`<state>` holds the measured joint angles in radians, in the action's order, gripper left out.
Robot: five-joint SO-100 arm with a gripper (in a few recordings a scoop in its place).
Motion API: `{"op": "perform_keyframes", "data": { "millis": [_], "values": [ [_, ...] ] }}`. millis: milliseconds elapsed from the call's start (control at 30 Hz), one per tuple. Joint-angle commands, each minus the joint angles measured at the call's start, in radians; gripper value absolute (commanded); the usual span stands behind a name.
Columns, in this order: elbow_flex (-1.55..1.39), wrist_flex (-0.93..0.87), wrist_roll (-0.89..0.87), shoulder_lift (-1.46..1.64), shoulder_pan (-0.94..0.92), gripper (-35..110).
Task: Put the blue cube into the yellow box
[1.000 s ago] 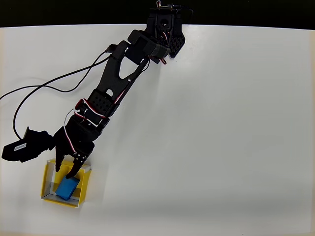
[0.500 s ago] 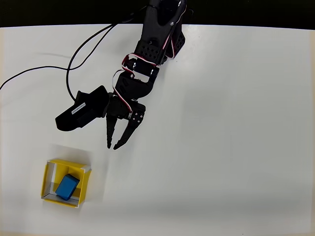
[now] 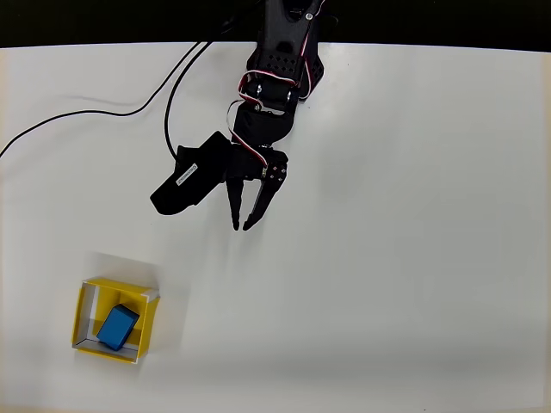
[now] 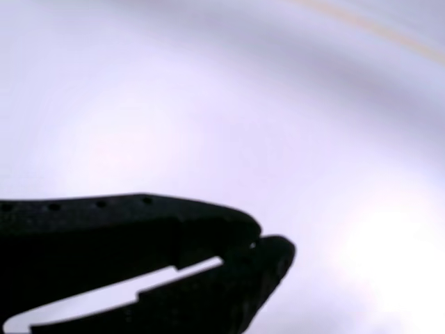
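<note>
**Q:** Blue cube [image 3: 117,327] — where was it, and which step was in hand?

**A:** Start with the biggest thing: the white table [image 3: 413,258] took up nearly all of the overhead view. The black arm [image 3: 271,95] reached down from the top centre. The yellow box [image 3: 86,303] sat at the lower left of the frame, and the cube lay inside it, tilted, toward the box's lower middle. The gripper [image 3: 244,225] hung over bare table above and to the right of the box, well apart from it, holding nothing, its fingers together at the tips. I judged the placing done; what remained was only to carry the arm to rest, which called for no contact with the box.

**Q:** Did the two views differ?

**A:** Yes. The overhead view gave the box, cube and arm together. The wrist view gave only a close, dark fingertip [image 4: 268,261] against a blurred pale surface, with a thin slit of light between the fingers.
</note>
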<state>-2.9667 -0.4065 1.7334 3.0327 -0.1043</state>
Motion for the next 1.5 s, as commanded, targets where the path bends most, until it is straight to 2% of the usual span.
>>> {"op": "perform_keyframes", "data": {
  "millis": [0,333,633,1000,1467],
  "values": [
    [0.017,-0.181,0.003,0.087,0.028,0],
    [-0.043,-0.609,-0.011,0.258,0.129,0],
    [-0.089,-0.828,-0.011,0.311,0.147,0],
    [-0.178,-0.953,-0.077,0.311,0.086,0],
    [-0.178,-0.953,-0.110,0.308,0.092,1]
  ]
}}
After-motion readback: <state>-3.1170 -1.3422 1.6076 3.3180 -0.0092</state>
